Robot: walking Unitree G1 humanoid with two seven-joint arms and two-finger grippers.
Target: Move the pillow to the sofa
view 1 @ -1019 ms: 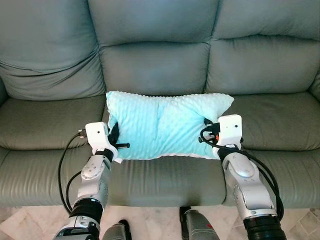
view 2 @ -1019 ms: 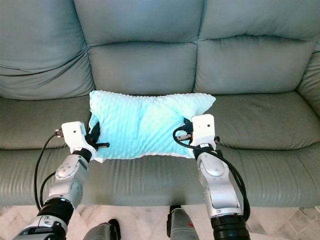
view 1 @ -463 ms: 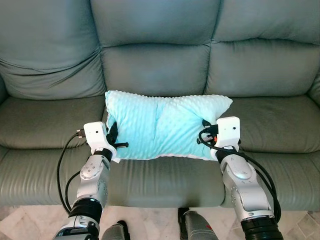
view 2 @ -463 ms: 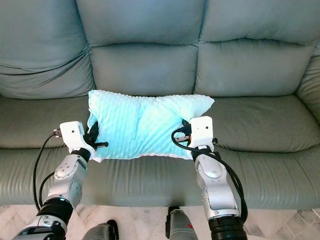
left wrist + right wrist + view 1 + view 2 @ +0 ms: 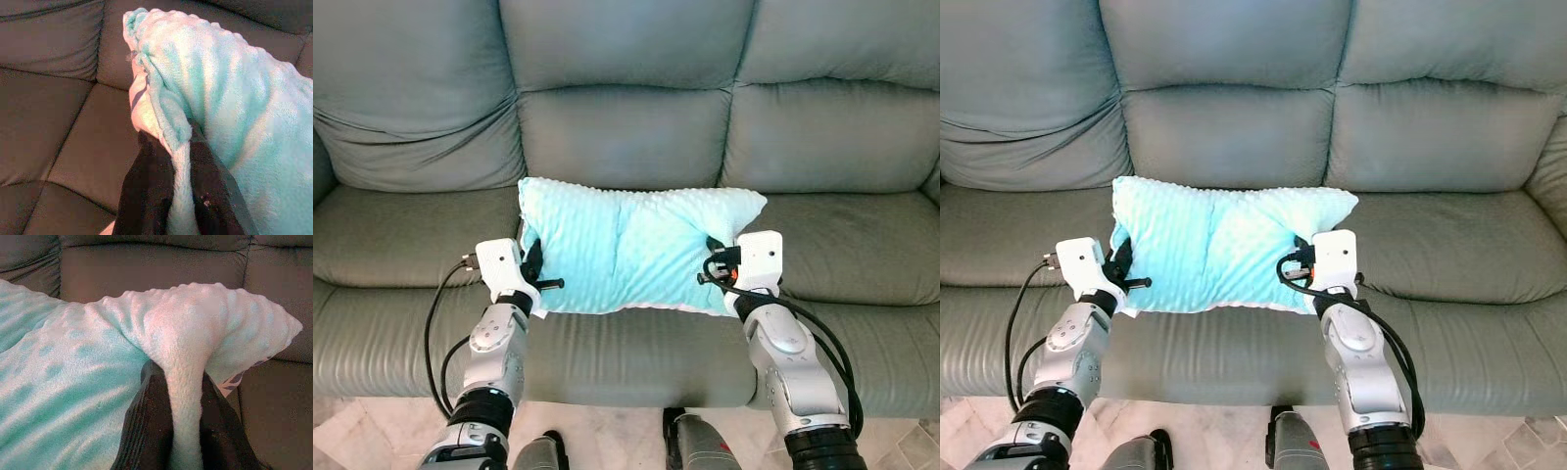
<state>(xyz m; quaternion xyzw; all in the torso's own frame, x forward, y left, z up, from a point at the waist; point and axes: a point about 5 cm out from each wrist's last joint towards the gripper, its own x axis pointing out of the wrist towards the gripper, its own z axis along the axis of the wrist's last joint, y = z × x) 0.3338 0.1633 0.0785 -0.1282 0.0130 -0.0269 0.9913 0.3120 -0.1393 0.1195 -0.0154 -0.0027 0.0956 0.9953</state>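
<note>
Pillow [image 5: 631,250], pale turquoise and nubbly, is stretched between both arms over the middle seat of the grey sofa [image 5: 626,127], its far edge near the middle backrest.

On its left end, the left gripper [image 5: 178,196] has its two black fingers pinched tight on a fold of the fabric edge, the plush bunched between them. On the right end, the right gripper [image 5: 183,426] is clamped the same way on the pillow's corner, which puckers where the fingers squeeze it.

Whether the pillow already bears fully on the seat cushion is hard to tell; its near edge seems to sit at the cushion's front.

To finish well, both arms should probably lower together so neither end drags, carry it a little further toward the backrest, then let both pinches go at once, so the pillow does not slide off the front edge.
</note>
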